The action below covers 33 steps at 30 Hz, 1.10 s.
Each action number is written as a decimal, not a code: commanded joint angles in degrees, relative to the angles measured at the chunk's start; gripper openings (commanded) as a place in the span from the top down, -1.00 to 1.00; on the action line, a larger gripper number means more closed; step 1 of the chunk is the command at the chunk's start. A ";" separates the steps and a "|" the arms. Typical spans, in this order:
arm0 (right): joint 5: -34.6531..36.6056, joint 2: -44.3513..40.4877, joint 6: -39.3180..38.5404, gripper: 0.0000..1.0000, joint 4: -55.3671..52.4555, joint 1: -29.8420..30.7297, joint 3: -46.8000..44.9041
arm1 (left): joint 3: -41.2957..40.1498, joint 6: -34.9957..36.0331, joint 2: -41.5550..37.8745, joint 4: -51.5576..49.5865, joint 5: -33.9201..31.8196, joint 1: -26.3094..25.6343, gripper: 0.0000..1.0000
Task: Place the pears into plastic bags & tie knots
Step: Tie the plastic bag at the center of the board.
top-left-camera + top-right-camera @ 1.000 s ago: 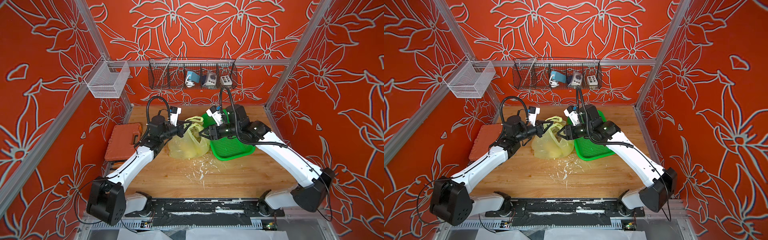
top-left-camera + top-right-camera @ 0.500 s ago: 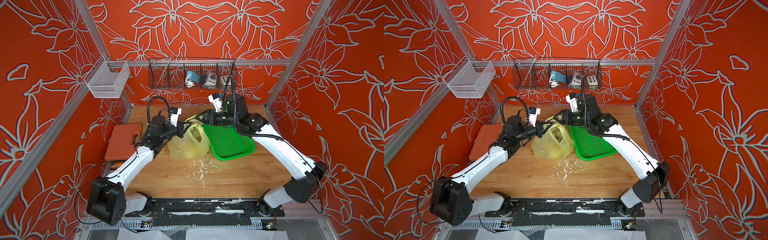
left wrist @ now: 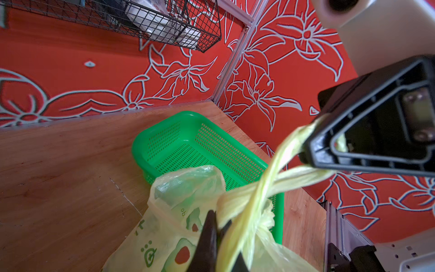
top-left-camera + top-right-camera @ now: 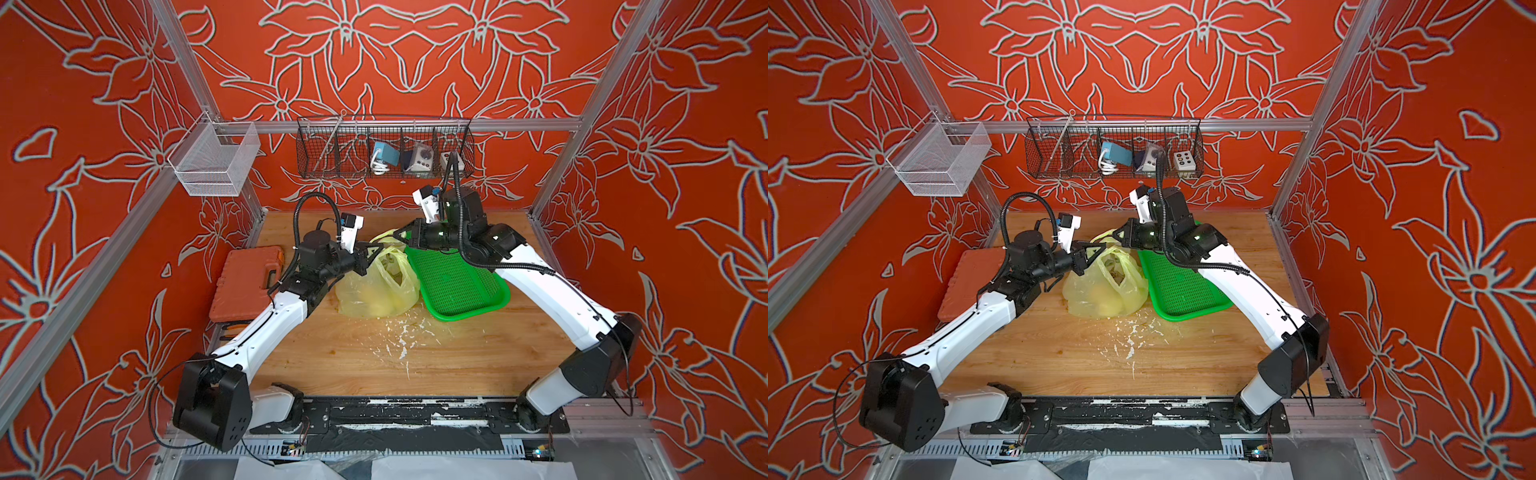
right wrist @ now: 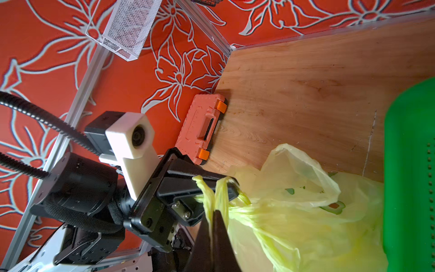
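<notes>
Quick headcount from where I'm standing: two robot arms, a left arm (image 4: 266, 328) and a right arm (image 4: 552, 299), with one wrist camera (image 4: 351, 226) apiece. One plastic bag (image 4: 374, 286) on the counter (image 4: 374, 365), with two strap handles (image 3: 277, 162). The pears (image 4: 376, 301) are inside it, just yellow lumps through the plastic, so no honest count there. One green basket (image 4: 457, 286). One orange tool case (image 4: 245, 282) with two latches (image 5: 221, 106). On the walls: one black wire rack (image 4: 332, 145) holding three small gadgets (image 4: 384, 154), and one white mesh basket (image 4: 216, 160).
</notes>
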 commanded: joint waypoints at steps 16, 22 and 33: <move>0.77 -7.23 -1.54 1.00 -4.23 0.65 -7.92 | 2.24 -3.50 1.87 3.20 -1.04 0.28 1.00; -1.30 -8.52 -0.92 1.00 -4.37 2.93 -10.80 | 2.79 -3.38 2.46 3.16 -1.85 0.28 1.00; -1.19 -0.21 0.85 1.00 3.79 3.26 -16.56 | 3.93 -3.65 3.02 3.65 0.08 0.28 1.00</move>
